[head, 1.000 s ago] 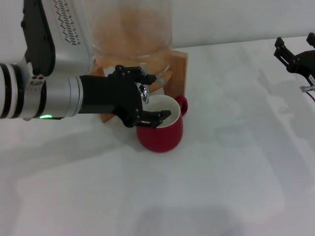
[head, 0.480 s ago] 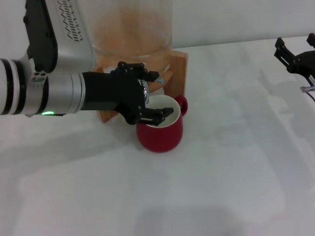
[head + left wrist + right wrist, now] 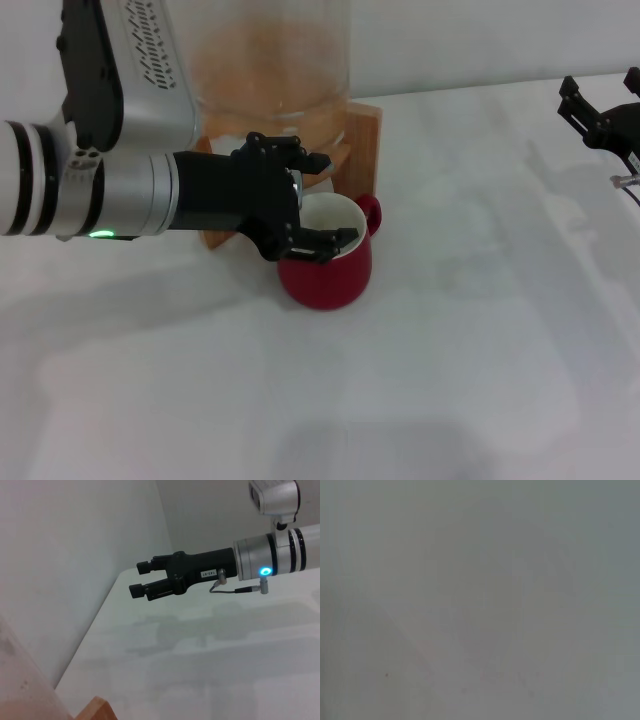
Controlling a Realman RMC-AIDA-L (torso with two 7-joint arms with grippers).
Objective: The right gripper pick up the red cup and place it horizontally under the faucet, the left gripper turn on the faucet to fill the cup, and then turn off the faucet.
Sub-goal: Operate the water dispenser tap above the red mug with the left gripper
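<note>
The only lettering is a small white label on the side of the right gripper (image 3: 145,578), upper middle of the left wrist view; too small to read

The left gripper (image 3: 305,200) reaches forward with fingers spread; the right gripper (image 3: 600,105) idles far right, fingers parted.

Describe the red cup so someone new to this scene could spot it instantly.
Start at the glass dispenser in its wooden stand. Directly in front sits the red cup, upright beside the left end effector. It's the only red thing, white inside.
</note>
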